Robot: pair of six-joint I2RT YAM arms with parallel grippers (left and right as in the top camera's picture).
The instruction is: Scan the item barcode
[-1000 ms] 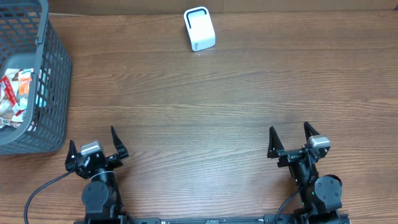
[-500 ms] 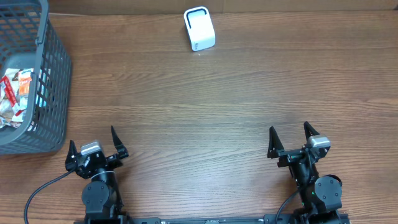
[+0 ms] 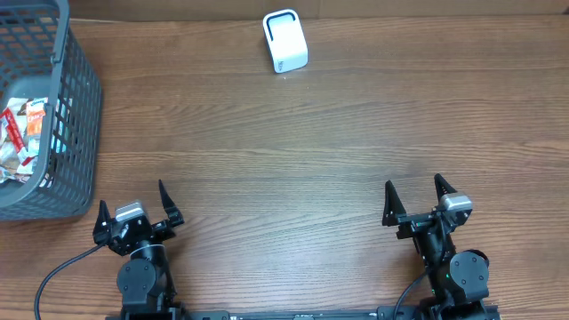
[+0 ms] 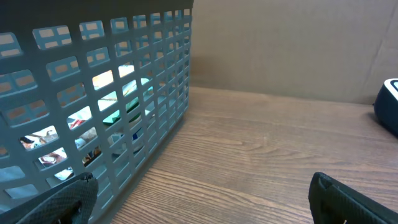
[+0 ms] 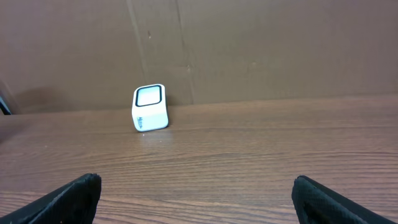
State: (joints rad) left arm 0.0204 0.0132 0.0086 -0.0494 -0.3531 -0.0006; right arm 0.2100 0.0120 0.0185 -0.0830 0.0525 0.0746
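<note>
White scanner sits at the far edge of the table, about mid-width. Its long axis runs near-to-far, slightly skewed, with the window facing your arms. Item packets lie jumbled in the grey mesh basket at far left; you cannot tell which way they point. Table is brown wood-grain, with a plain brown board wall behind. Left fingers and right fingers are spread wide at the near edge, released, touching nothing.
</note>
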